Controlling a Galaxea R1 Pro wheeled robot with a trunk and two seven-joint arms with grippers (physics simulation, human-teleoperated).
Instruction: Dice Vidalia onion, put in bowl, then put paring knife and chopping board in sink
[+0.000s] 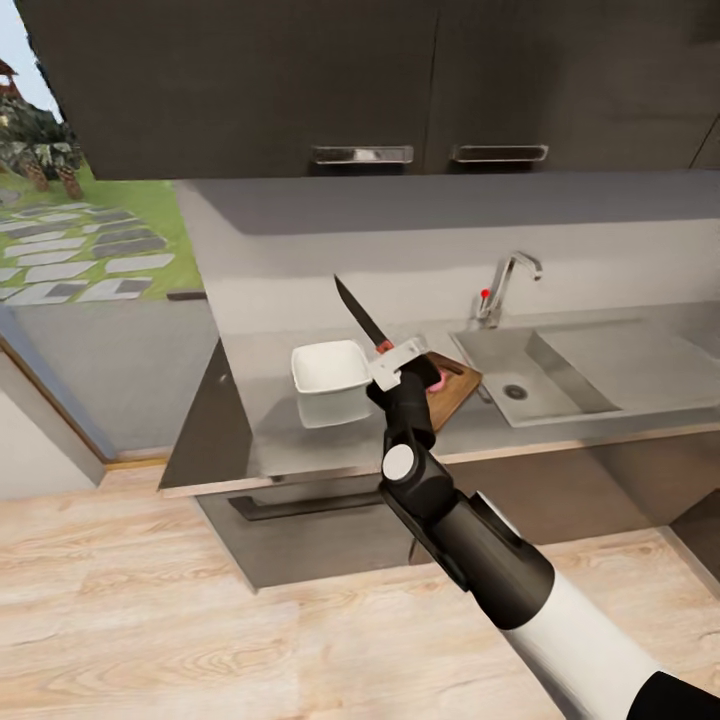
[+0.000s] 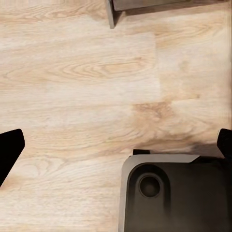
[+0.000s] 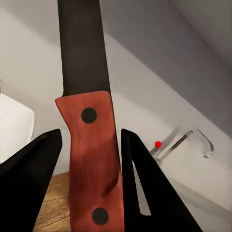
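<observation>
My right gripper (image 1: 400,362) (image 3: 91,133) is shut on the paring knife (image 1: 360,315) (image 3: 92,159). It holds the red handle above the countertop (image 1: 280,440), and the dark blade points up and to the left. Just left of the gripper stands the white bowl (image 1: 330,375) (image 3: 12,125). The brown chopping board (image 1: 458,388) (image 3: 53,203) lies behind and right of it, partly hidden. A small pinkish lump (image 1: 438,379) lies on the board; I cannot tell if it is the onion. The sink (image 1: 560,375) is further right. My left gripper (image 2: 116,145) is open over the floor.
The chrome tap (image 1: 508,280) (image 3: 188,142) with a red-tipped lever rises behind the sink. Dark wall cabinets (image 1: 400,80) hang above the worktop. A glass door (image 1: 60,200) to a garden is at the left. In the left wrist view, the robot's dark base (image 2: 174,193) sits on the wood floor.
</observation>
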